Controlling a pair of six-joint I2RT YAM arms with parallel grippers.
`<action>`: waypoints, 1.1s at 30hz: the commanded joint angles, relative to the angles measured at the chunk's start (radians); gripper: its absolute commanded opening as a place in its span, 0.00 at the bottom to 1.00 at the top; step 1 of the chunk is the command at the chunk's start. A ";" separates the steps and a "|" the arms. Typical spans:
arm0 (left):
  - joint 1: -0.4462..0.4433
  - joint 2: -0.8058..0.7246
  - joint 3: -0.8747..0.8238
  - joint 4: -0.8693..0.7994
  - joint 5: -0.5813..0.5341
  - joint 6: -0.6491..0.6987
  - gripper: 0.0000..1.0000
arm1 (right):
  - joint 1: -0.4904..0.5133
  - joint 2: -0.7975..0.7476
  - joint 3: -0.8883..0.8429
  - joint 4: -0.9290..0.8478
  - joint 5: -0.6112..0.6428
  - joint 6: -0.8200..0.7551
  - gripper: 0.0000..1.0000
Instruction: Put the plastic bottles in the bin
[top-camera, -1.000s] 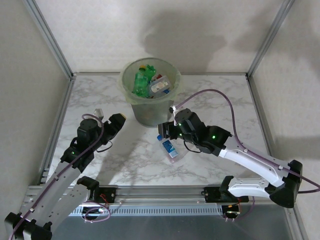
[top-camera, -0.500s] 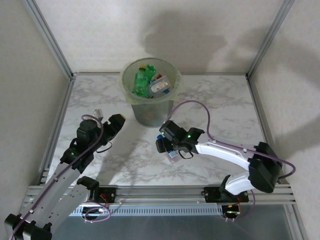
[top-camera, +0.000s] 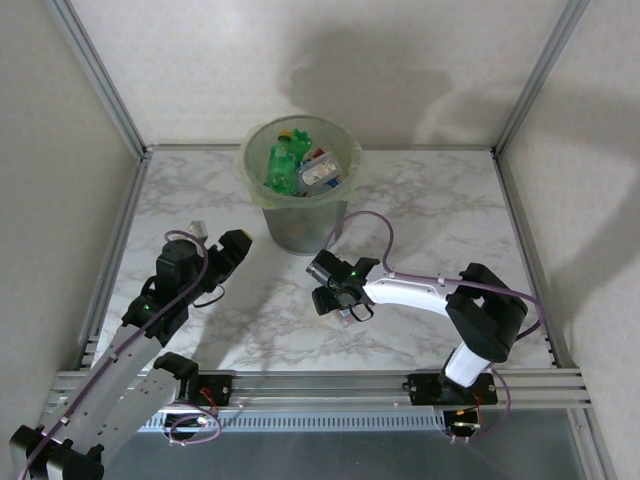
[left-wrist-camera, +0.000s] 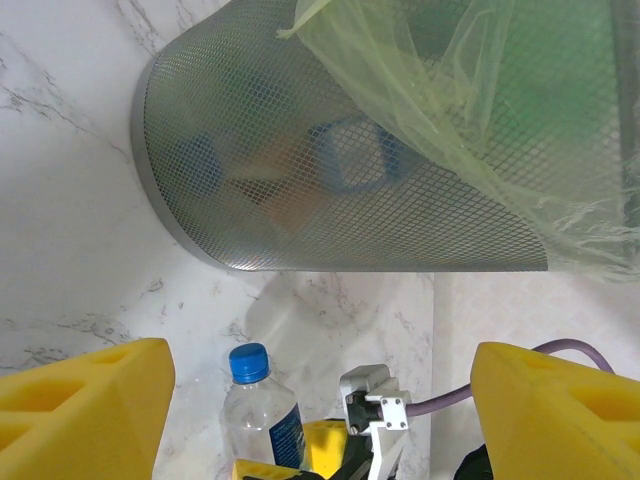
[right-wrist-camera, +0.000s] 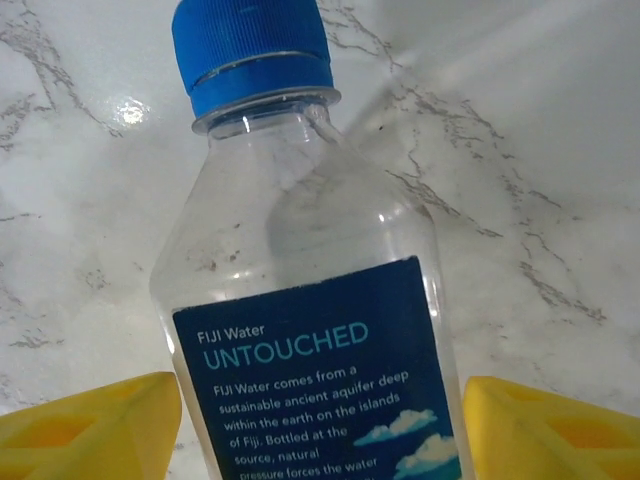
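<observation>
Right wrist: bottle (right-wrist-camera: 310, 330) lying on worktop (right-wrist-camera: 80, 150), blue cap (right-wrist-camera: 250, 50) clear of the jaws, body framed for a side grasp.
Right gripper (top-camera: 333, 298): jaws astride bottle, pads (right-wrist-camera: 90, 425) at its sides; not yet squeezing.
Left gripper (top-camera: 237, 243): jaws wide open, empty, waiting left of bin (top-camera: 300, 225), clear of the pick.
Bin: far centre, other bottles (top-camera: 285, 165) inside; just beyond the lying bottle, so a short carry likely.

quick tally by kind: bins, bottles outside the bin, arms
bin: 1
bottle outside it: 1
arms: 2 (left arm, right arm)
total: 4
bottles inside the bin are too jumbled to count
</observation>
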 joint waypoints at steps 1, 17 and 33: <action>0.003 0.003 -0.015 0.004 -0.016 0.006 0.78 | 0.009 0.014 -0.004 0.027 -0.012 -0.003 0.71; 0.004 0.020 0.012 0.003 -0.024 0.018 0.78 | 0.039 -0.259 -0.004 0.017 0.002 0.020 0.46; 0.005 0.002 0.065 -0.028 -0.065 0.043 0.78 | -0.132 -0.226 0.771 -0.064 0.200 -0.006 0.46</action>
